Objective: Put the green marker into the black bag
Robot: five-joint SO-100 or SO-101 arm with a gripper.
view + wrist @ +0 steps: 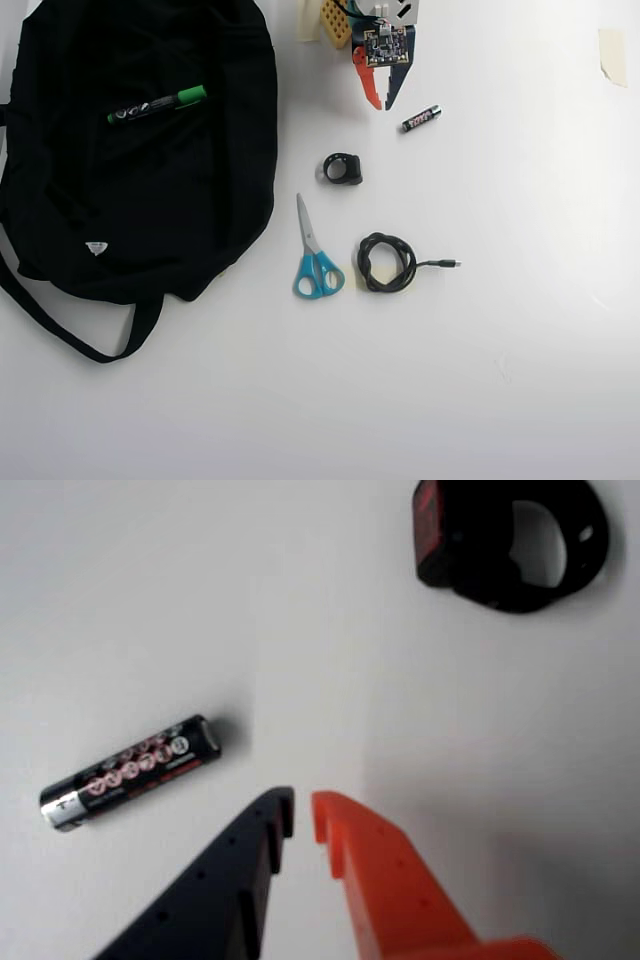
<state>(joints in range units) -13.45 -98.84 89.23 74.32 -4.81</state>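
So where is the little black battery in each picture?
Wrist view: the small black cylindrical battery lies at lower left, left of the hand's dark fingertip.
Overhead view: the battery lies at upper middle, just right of the hand.
Shared landmark: the chunky black plastic ring-shaped thing, top right in the wrist view, below the hand in the overhead view.

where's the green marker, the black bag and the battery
green marker [157, 104]: overhead view, mid barrel
black bag [200, 210]: overhead view, bare fabric
battery [130, 772]: wrist view, middle of its label
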